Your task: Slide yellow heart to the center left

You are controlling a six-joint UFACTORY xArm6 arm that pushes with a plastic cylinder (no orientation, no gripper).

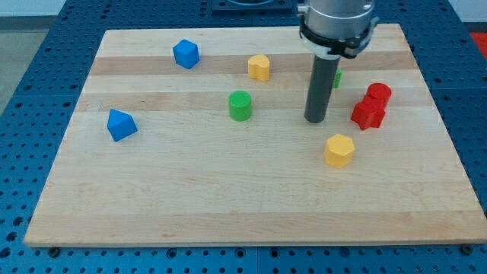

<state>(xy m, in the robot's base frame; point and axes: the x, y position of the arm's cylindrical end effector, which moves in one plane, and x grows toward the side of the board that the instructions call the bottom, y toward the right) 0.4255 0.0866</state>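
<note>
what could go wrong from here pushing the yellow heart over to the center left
My tip sits well to the view's right of the yellow heart, so it must travel first. The green cylinder lies just below-left of the heart and could get shoved along. A glancing push might send the heart into the blue cube.
</note>
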